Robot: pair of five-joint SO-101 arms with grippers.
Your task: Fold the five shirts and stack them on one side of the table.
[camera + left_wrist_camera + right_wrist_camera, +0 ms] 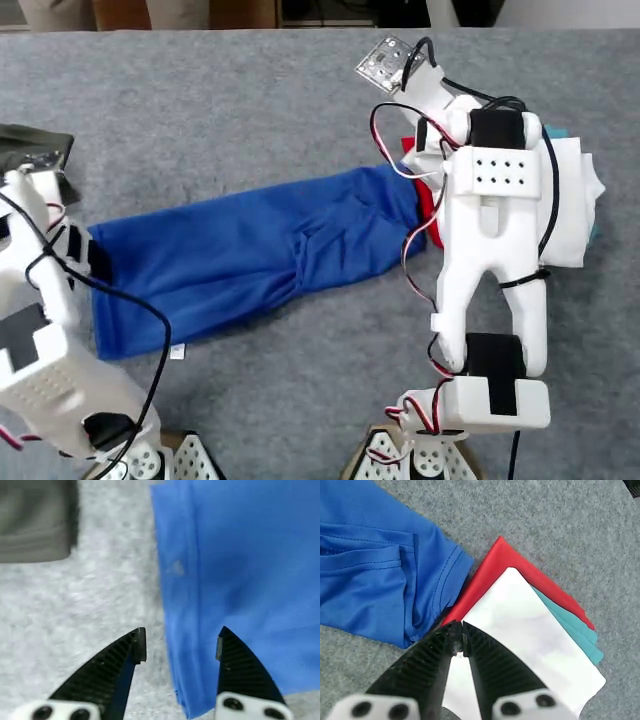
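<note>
Straddling the end edge of the blue shirt (250,255) with the left gripper (182,635) spread apart; running long toward the right gripper (461,632), pinched closed and empty over the white folded shirt (530,640)

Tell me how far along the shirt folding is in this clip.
Done: a stack of three folded shirts lies under the right gripper. In hand: the blue shirt is a long folded strip, the open left gripper at its edge. Left: finish it, then stack it and the dark grey shirt.
</note>
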